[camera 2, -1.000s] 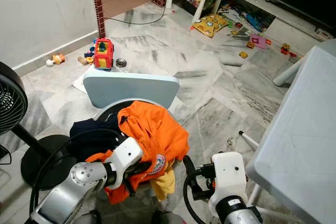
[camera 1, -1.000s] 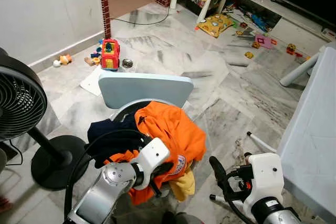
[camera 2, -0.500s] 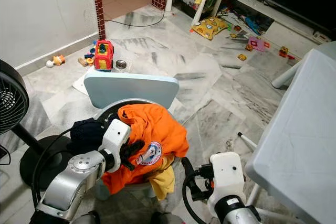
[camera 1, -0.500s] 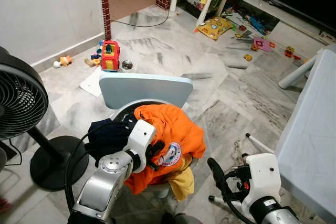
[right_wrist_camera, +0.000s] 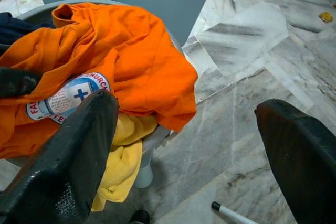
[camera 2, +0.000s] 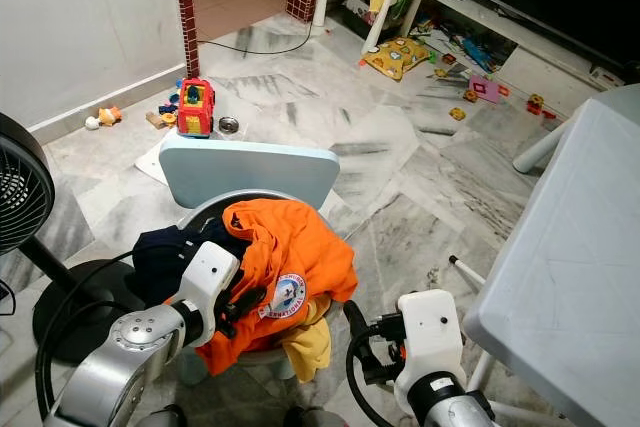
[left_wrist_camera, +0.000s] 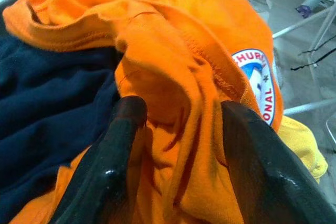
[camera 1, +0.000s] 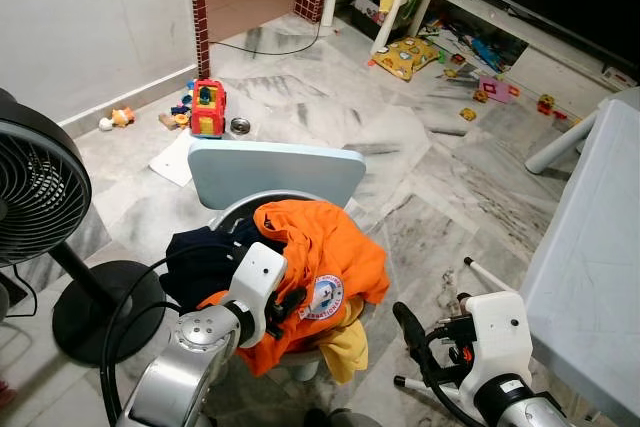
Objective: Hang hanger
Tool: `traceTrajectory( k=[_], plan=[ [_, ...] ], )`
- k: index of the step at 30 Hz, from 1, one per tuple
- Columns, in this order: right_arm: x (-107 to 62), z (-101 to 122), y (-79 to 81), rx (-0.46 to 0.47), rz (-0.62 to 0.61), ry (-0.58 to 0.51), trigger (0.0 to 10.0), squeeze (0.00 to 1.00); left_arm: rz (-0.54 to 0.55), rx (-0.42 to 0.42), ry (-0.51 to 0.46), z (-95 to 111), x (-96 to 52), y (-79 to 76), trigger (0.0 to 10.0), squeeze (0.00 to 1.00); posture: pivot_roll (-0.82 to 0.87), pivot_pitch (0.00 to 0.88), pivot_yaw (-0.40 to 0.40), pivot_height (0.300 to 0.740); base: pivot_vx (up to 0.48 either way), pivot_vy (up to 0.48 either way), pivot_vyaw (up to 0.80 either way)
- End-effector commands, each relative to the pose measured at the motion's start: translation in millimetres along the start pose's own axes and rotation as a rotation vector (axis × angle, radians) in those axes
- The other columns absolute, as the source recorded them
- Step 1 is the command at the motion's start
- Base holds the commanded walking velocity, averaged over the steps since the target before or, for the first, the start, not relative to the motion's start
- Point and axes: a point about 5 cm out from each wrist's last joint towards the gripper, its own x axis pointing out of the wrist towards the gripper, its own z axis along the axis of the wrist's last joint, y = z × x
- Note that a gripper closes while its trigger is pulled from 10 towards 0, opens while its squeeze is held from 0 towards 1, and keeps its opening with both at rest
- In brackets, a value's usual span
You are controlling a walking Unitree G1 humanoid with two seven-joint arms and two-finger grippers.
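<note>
The orange shirt (camera 1: pixel 322 248) lies bunched in a round grey tub on the pale blue chair (camera 1: pixel 275 169), running from the chair's back down over the tub's front edge, its round badge facing the robot. The left gripper (camera 1: pixel 283 305) presses into the shirt at the tub's front, its fingers (left_wrist_camera: pixel 122 129) closed partway around a raised fold of it. A navy garment (camera 1: pixel 198 259) lies beside the shirt in the tub, and a yellow cloth (camera 1: pixel 346 346) hangs below the front edge. The right gripper (right_wrist_camera: pixel 186 106) hovers off the chair's right side, spread wide and empty.
</note>
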Motion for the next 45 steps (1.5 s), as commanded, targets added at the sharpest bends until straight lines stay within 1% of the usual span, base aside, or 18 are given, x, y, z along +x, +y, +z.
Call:
traceTrajectory(
  k=[1,5,7,14,17,19,22,24,27,31,32,35,38,39,40,41,43,45],
  plan=[
    [-0.2,-3.3,-3.9,-0.011,-0.014,0.016,10.0,0.0,0.063,-0.001,-0.022,4.3,1.4,3.3,10.0,1.0,-0.06,0.131,-0.202,0.74,0.0,0.0,0.0],
    [0.1,-3.5,-4.2,-0.013,-0.013,0.017,10.0,0.0,0.096,0.019,-0.036,6.2,4.5,9.0,10.0,1.0,-0.06,0.13,-0.2,0.74,0.0,0.0,0.0],
    [0.3,-3.4,-4.1,-0.013,-0.013,0.016,10.0,0.0,0.104,0.056,-0.028,6.2,7.8,12.6,10.0,1.0,-0.06,0.129,-0.2,0.74,0.0,0.0,0.0],
    [-0.4,-2.5,-5.4,-0.013,-0.026,0.008,10.0,0.0,0.144,0.07,-0.035,10.9,13.4,24.1,10.0,1.0,-0.06,0.13,-0.194,0.74,0.0,0.0,0.0],
    [0.0,-2.4,-5.5,-0.013,-0.027,0.008,10.0,0.0,0.159,0.09,-0.04,11.9,13.5,28.4,10.0,1.0,-0.06,0.129,-0.193,0.74,0.0,0.0,0.0],
    [0.8,-2.5,-5.3,-0.013,-0.027,0.007,10.0,0.0,0.226,0.113,-0.045,10.9,10.6,40.1,10.0,1.0,-0.06,0.127,-0.194,0.74,0.0,0.0,0.0],
    [1.5,-2.5,-5.4,-0.013,-0.026,0.007,10.0,0.0,0.228,0.139,-0.031,8.1,9.5,44.2,10.0,1.0,-0.05,0.126,-0.195,0.74,0.0,0.0,0.0],
    [2.3,-2.2,-5.3,-0.012,-0.025,0.005,10.0,0.0,0.266,0.121,-0.033,6.7,9.1,48.7,10.0,1.0,-0.05,0.125,-0.195,0.74,0.0,0.0,0.0],
    [3.6,-1.8,-5.0,-0.012,-0.023,0.001,10.0,0.0,0.321,0.13,-0.079,11.2,7.5,55.7,10.0,1.0,-0.05,0.122,-0.196,0.74,0.0,0.0,0.0],
    [4.3,-1.9,-4.9,-0.013,-0.02,0.0,10.0,0.0,0.386,0.083,-0.106,11.9,4.2,64.2,10.0,1.0,-0.05,0.12,-0.198,0.74,0.0,0.0,0.0],
    [4.3,-2.0,-4.9,-0.014,-0.019,0.0,10.0,0.0,0.391,0.043,-0.065,5.7,4.3,64.7,10.0,1.0,-0.05,0.12,-0.198,0.74,0.0,0.0,0.0],
    [4.6,-1.9,-4.9,-0.014,-0.018,-0.001,10.0,0.0,0.409,-0.009,-0.039,0.8,3.8,66.1,10.0,1.0,-0.04,0.119,-0.198,0.74,0.0,0.0,0.0],
    [4.9,-1.9,-4.5,-0.014,-0.016,-0.002,10.0,0.0,0.417,0.016,-0.041,-0.5,3.7,67.1,10.0,0.96,-0.04,0.118,-0.197,0.74,0.0,0.0,0.0],
    [5.0,-1.9,-4.4,-0.014,-0.016,-0.003,10.0,0.0,0.409,0.023,-0.042,-0.4,4.6,66.6,10.0,0.75,-0.04,0.118,-0.197,0.74,0.0,0.0,0.0],
    [5.2,-1.9,-4.2,-0.013,-0.016,-0.004,10.0,0.0,0.393,0.025,-0.042,-0.1,6.2,65.3,10.0,0.42,-0.04,0.118,-0.197,0.74,0.0,0.0,0.0],
    [5.6,-1.9,-3.8,-0.013,-0.015,-0.004,10.0,0.0,0.377,0.024,-0.042,0.8,8.2,63.7,10.0,0.0,-0.04,0.118,-0.197,0.74,0.0,0.0,0.0],
    [6.2,-1.7,-2.7,-0.012,-0.012,-0.005,10.0,0.0,0.309,0.008,-0.028,3.1,13.9,57.2,10.0,0.0,-0.05,0.118,-0.196,0.74,0.0,0.0,0.0],
    [6.4,-1.7,-2.4,-0.013,-0.011,-0.005,10.0,0.0,0.272,0.008,-0.017,4.3,16.7,52.6,10.0,0.0,-0.05,0.118,-0.195,0.74,0.0,0.0,0.0]
  ],
)
